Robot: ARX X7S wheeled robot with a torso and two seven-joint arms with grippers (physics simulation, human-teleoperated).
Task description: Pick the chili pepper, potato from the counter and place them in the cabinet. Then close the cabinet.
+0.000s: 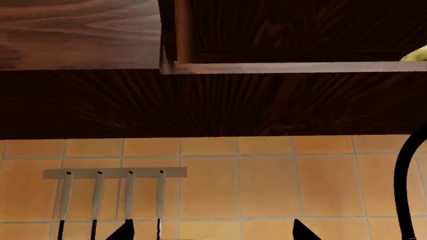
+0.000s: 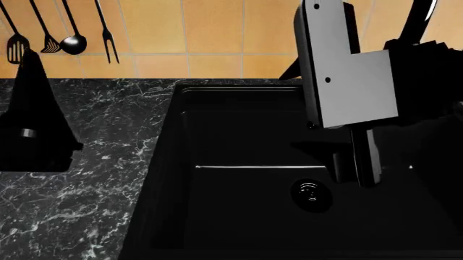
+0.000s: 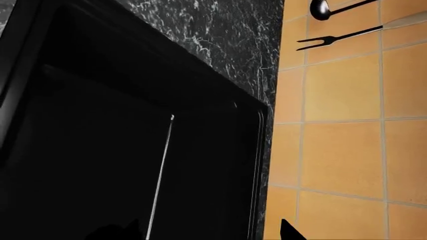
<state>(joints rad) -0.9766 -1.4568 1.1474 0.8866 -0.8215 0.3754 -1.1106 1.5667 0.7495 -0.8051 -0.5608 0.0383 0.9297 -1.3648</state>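
In the left wrist view the dark wood cabinet [image 1: 287, 30] hangs above, its inside showing over a pale bottom edge. At the far right of that edge peeks a pale-yellow rounded sliver, apparently the potato [image 1: 415, 55], lying inside. The chili pepper is out of view. My left gripper [image 1: 212, 232] is open and empty, facing the tiled wall below the cabinet. My right gripper [image 3: 210, 231] is open and empty too, hovering over the sink. In the head view the left arm [image 2: 29, 124] is a dark shape over the veined counter [image 2: 87, 162], and the right arm [image 2: 347, 81] reaches over the sink.
A matte black sink basin [image 2: 246, 162] with a drain [image 2: 311, 194] fills the middle. A black curved faucet [image 1: 403, 180] rises at the right. Utensils [image 2: 62, 32] hang from a rail [image 1: 113, 173] on the orange tile wall. A lighter wood door panel [image 1: 80, 30] adjoins the cabinet opening.
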